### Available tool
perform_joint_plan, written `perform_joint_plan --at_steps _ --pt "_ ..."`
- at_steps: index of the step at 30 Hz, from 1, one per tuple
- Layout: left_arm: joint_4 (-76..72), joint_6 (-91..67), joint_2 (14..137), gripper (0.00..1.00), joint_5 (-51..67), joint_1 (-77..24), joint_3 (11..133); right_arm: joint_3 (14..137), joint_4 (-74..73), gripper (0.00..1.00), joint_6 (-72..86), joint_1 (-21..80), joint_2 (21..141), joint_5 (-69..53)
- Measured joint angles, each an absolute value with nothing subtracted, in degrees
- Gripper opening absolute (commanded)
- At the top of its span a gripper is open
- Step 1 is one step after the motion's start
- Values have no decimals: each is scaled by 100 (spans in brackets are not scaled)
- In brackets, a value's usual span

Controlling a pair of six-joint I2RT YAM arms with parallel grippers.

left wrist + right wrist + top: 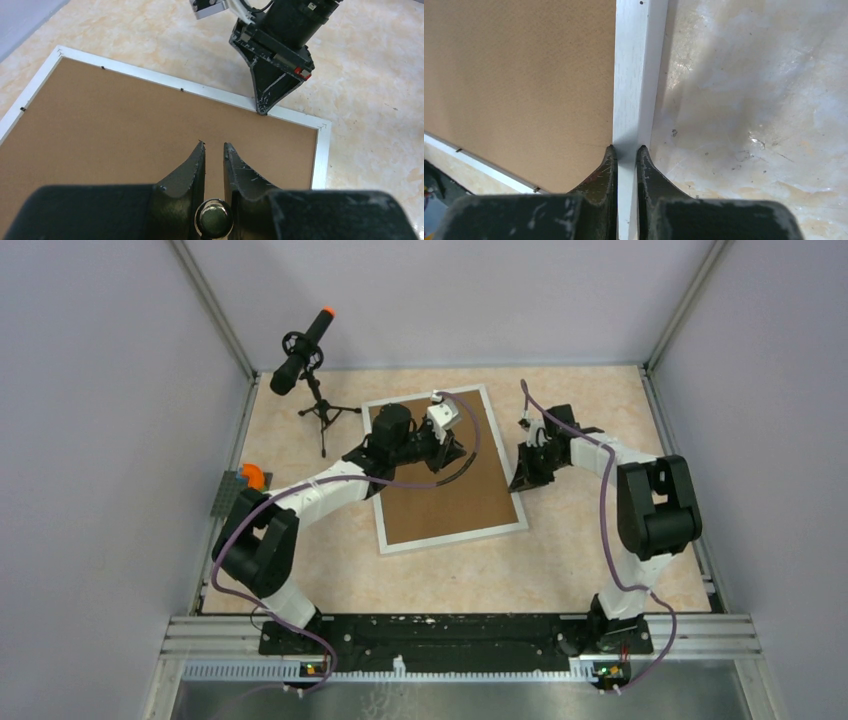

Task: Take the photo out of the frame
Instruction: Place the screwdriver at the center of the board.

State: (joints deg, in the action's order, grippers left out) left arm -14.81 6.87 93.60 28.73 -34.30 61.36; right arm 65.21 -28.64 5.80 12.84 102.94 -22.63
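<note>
The white frame (450, 537) lies face down in the middle of the table, its brown backing board (455, 500) facing up. The photo is hidden under the board. My left gripper (452, 452) is shut and empty, with its tips high above the board's right half, as the left wrist view (214, 145) shows. My right gripper (522, 480) is shut, and its tips rest on the frame's right border (639, 75). Nothing is held between them in the right wrist view (626, 148). It shows in the left wrist view (263, 107) too. Small black tabs (181, 90) line the border.
A black telescope (300, 350) on a small tripod (322, 412) stands at the back left, close to the frame's far left corner. An orange and grey object (250, 477) sits at the table's left edge. Grey walls enclose three sides.
</note>
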Motion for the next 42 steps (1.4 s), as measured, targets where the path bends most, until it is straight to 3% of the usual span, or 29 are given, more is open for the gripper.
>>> perform_joint_plan --at_steps 4,6,11,21,28,34,40,42 --pt "-1334 609 9347 0 3111 -3256 6139 6412 -2727 36 552 1144 10294 -2652" --pt "-1219 596 9347 0 3240 -3155 6139 6401 -2724 49 589 1140 10294 -2764" --pt "-539 620 9277 0 3623 -2950 6265 6337 -2703 62 554 1092 10073 -3162" --pt "1990 1273 8482 0 3739 -2051 6799 6342 -2600 67 -67 956 9483 -3483" --pt "4101 2025 8147 0 3030 -1334 6875 6368 -2718 68 -489 956 9483 -3518" --pt "5328 2200 8654 0 2049 -910 6971 6462 -2797 69 -620 956 9487 -3524" --pt "5531 2198 9456 0 1240 -790 6901 6497 -2808 69 -631 956 9491 -3503" --pt "5500 2185 9712 3 1055 -729 6886 6497 -2821 73 -628 956 9491 -3472"
